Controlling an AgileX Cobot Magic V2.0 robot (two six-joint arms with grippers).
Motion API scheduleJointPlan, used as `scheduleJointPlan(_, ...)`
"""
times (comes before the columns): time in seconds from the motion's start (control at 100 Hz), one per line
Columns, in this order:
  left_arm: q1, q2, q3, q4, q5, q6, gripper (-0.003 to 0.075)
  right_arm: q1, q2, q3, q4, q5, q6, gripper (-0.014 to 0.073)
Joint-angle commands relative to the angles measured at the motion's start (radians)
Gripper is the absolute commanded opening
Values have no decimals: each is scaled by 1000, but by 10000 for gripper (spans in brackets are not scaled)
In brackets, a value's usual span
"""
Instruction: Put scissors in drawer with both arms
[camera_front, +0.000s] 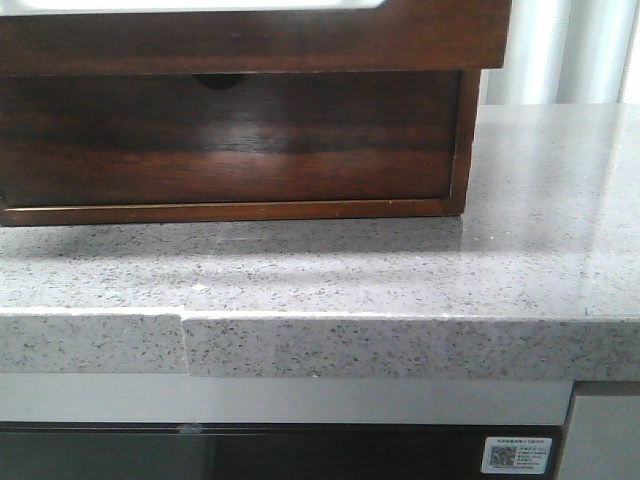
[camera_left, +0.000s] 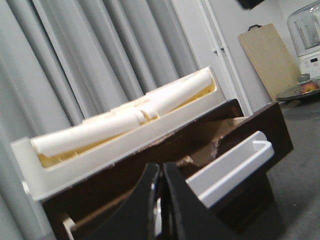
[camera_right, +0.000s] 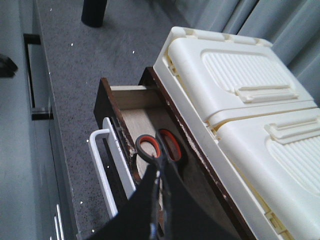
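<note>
Front view: we look across a speckled grey stone worktop (camera_front: 500, 260) with a thick front edge, where a seam shows near its left end. A dark reddish-brown wooden cabinet (camera_front: 230, 140) sits toward the back left of the worktop, its lower drawer front (camera_front: 220, 135) carrying a half-round finger notch at the top. Above it, the pulled-out drawer (camera_front: 250, 35) overhangs toward us, a pale strip along its top edge. Grey curtains (camera_front: 560, 50) hang behind the back right corner, and a small QR label (camera_front: 517, 455) sits on the dark panel under the worktop's front edge.

In the right wrist view, we see the right gripper (camera_right: 161, 187) with its dark fingers pressed together on the blades of the scissors (camera_right: 159, 147). The grey handles with orange-lined loops hang over the open drawer's pale wooden interior, just behind its front panel and white handle (camera_right: 102, 170). We cannot tell whether the scissors touch the drawer floor. A cream plastic ribbed box (camera_right: 240, 95) rests on top of the cabinet, and a dark round object (camera_right: 94, 12) stands farther along the worktop.

In the left wrist view, the left gripper (camera_left: 161, 200) has its fingers nearly closed, only a thin gap between them, right at the drawer's front near the white handle; we cannot tell whether it grips anything. Beyond, a wooden board (camera_left: 267, 60) leans against the wall beside a white blender (camera_left: 306, 42).
</note>
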Motion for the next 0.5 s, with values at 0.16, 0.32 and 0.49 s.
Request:
scheduleJointPlan(0.16, -8, 9, 54, -253, -23, -15, -18, -3, -357, 401, 48, -360, 2, -55)
scheduleJointPlan(0.32, -8, 9, 90, -278, -16, -15, -18, -3, -608, 683, 91, -456, 2, -55)
scheduleJointPlan(0.49, -8, 9, 105, -362, -15, -15, -18, -3, -857, 925, 162, -476, 2, -55)
